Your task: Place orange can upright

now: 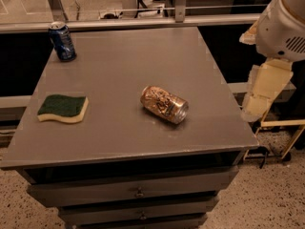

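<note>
**A:** Where does the orange can (164,104) sit?

**B:** It lies on its side on the bench (124,56), right of the middle and nearer the front edge than the far one. One silver end faces the front right corner, and the other end points toward the far left.

**A:** Can you read a brand on it?

**B:** No. It has a bronze-orange skin with pale mottling, but the lettering is too small to make out. The same goes for the dark blue can (62,41): its marks are pale and none are legible.

**A:** Where is that one?

**B:** It stands upright in the far left corner, well apart from the orange can. A sponge (63,108), green on top and yellow underneath, lies flat near the left edge toward the front, also well apart.

**A:** And the gripper?

**B:** The gripper (253,108) hangs off the bench, just beyond the right edge near the front right corner. It sits below the arm's white housing (281,25) and touches nothing on the bench. It is released.

**A:** Anything else around?

**B:** Drawers (138,192) with small knobs sit under the front edge, and a metal rail (143,22) runs behind the far edge.
</note>
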Motion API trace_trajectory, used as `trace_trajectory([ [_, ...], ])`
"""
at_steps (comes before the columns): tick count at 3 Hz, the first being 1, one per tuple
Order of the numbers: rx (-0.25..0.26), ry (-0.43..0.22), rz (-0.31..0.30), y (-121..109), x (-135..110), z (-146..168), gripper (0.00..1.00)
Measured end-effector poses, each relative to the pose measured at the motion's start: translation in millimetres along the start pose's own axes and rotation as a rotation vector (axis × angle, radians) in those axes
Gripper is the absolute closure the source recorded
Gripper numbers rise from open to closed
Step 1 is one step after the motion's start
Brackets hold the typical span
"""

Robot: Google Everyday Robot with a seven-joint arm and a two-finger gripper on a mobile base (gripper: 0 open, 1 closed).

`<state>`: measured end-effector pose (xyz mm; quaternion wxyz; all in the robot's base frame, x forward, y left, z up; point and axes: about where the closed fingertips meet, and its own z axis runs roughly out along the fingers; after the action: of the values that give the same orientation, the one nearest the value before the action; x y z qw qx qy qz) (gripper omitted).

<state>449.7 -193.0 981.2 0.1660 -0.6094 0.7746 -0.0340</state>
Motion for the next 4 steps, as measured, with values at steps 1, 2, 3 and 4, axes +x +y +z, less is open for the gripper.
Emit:
trace_trajectory([
  [1,-0.014,0.004,-0.028,-7.4,-34.1,12.9,0.0],
  [2,-0.037,0.018,-0.045,-11.0,-66.0,28.2,0.0],
  [3,-0.068,0.026,-0.059,-5.5,-94.6,43.5,0.0],
  [4,-0.097,0.034,-0.046,0.6,-113.9,56.3,0.0],
])
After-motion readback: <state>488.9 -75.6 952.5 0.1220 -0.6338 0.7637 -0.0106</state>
